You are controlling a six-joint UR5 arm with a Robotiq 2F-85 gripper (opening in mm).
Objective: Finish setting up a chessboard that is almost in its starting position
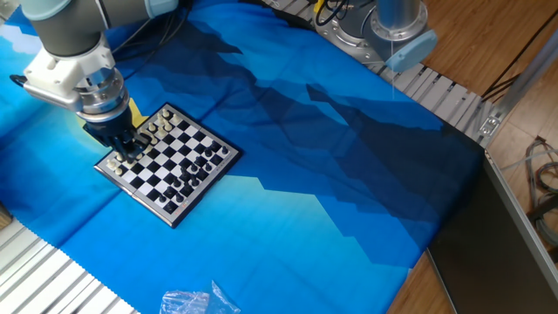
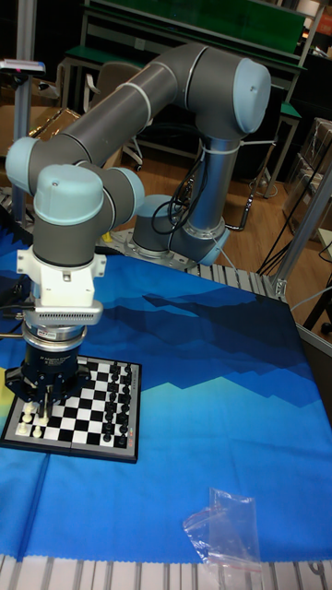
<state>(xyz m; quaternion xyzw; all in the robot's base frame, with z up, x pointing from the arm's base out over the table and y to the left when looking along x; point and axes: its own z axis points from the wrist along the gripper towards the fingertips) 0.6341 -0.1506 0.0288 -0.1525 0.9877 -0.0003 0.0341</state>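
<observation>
The chessboard lies on the blue cloth at the left, black-and-white chequered with a dark rim. It also shows in the tall fixed view as the chessboard. Cream pieces stand along its far-left side and black pieces along its right side. My gripper points straight down over the board's left corner, among the cream pieces. In the tall fixed view the gripper reaches down to the cream rows. Its fingertips are small and dark against the board, so their gap and any piece between them cannot be made out.
A clear plastic bag lies on the cloth near the front edge, seen too as the bag. The arm's base stands at the back. Ribbed metal table edges border the cloth, and a yellow patch shows behind the gripper.
</observation>
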